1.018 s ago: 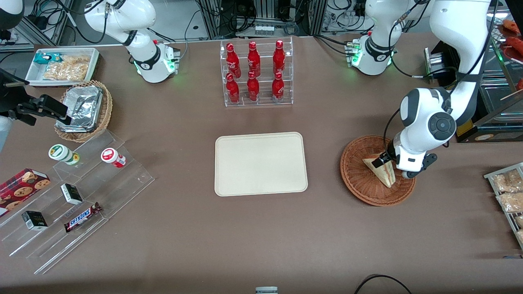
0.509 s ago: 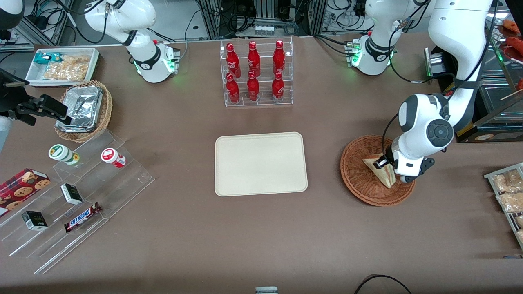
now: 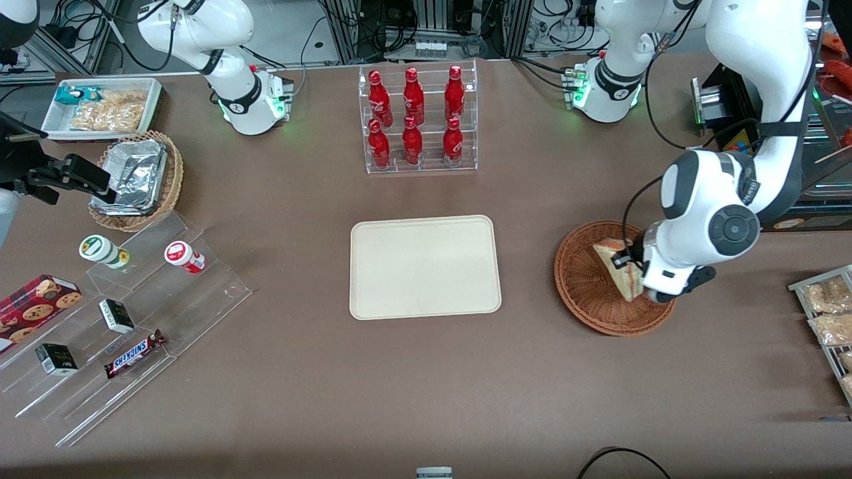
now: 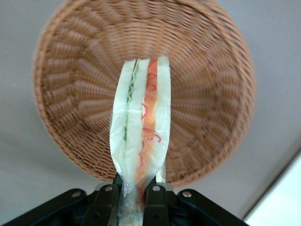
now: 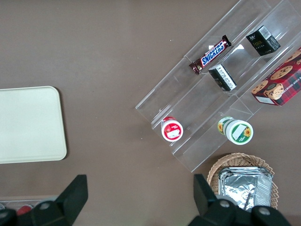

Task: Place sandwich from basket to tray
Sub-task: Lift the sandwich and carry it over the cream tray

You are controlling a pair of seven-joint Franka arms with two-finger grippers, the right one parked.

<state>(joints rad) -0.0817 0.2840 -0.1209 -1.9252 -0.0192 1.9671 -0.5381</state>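
My left gripper [image 3: 627,261] is shut on the sandwich [image 3: 616,269], a pale bread wedge with red and green filling. It holds the wedge a little above the reddish-brown wicker basket [image 3: 582,286]. The left wrist view shows the sandwich [image 4: 141,127] pinched between my black fingers [image 4: 106,202], hanging over the basket [image 4: 80,66], my gripper [image 4: 133,200] clamped at the wedge's narrow end. The cream tray [image 3: 425,267] lies flat at the table's middle, well apart from the basket, and it shows in the right wrist view too, as the tray [image 5: 28,125].
A clear rack of red bottles [image 3: 418,120] stands farther from the camera than the tray. A clear stepped stand with snacks [image 3: 126,313], a tan basket of foil containers [image 3: 136,179] and a white bin [image 3: 100,110] lie toward the parked arm's end. Packets on a rack [image 3: 825,313] sit toward the working arm's end.
My gripper has lifted the sandwich up off the basket's bottom, and the wrist has swung slightly; the wedge now hangs higher over the basket.
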